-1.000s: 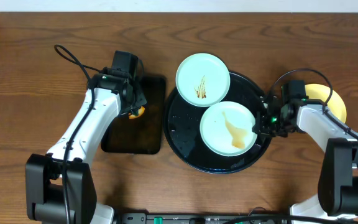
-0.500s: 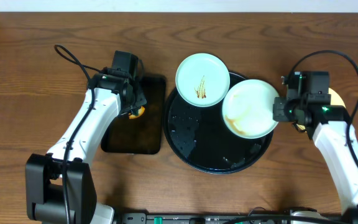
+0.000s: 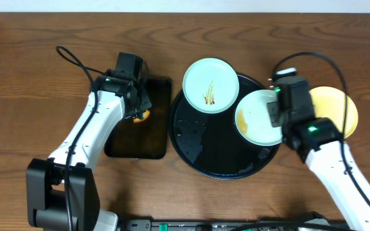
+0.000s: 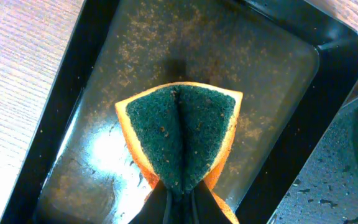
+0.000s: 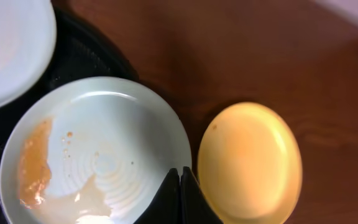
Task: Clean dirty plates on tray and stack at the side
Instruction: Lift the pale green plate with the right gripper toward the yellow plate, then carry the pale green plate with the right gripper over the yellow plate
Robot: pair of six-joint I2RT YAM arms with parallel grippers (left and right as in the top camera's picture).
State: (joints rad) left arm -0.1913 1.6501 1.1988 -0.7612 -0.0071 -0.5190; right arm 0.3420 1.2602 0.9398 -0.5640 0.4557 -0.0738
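L side: L arm (image 3: 85, 131) angles up from the table's near edge toward the rect tray (image 3: 137, 144), which lies on the wood table (image 3: 24, 77) just L of the tray (image 3: 194, 151). L gripper (image 3: 140, 106) hangs over the rect tray's upper half, jaws pinched tight on a sponge (image 3: 142, 116). In the L wrist view the sponge (image 4: 179, 134) is folded in 2 btwn the fingers (image 4: 166, 202), green scrub side out, orange foam at the edges. The rect tray's floor below it looks wet and speckled.

Centre: the tray is round, glossy black, w/ water droplets on it. There are 3 plates. Plate 1 (image 3: 211, 85), mint, sits at the top and overhangs the tray's far rim, w/ thin brown streaks in its middle. Plate 2 (image 3: 255, 119), also mint, is over the tray's R side. R gripper (image 3: 276, 112) is above its R rim, jaws closed and empty. The R wrist view shows an orange-brown smear on plate 2's L part and a thin watery film lower down. Whether it's lifted or resting on the tray, can't tell.

R side: plate 3 (image 3: 339, 109), plain yellow, lies on the table off the tray, just beside plate 2. R arm (image 3: 329, 151) covers part of it in the overhead view.
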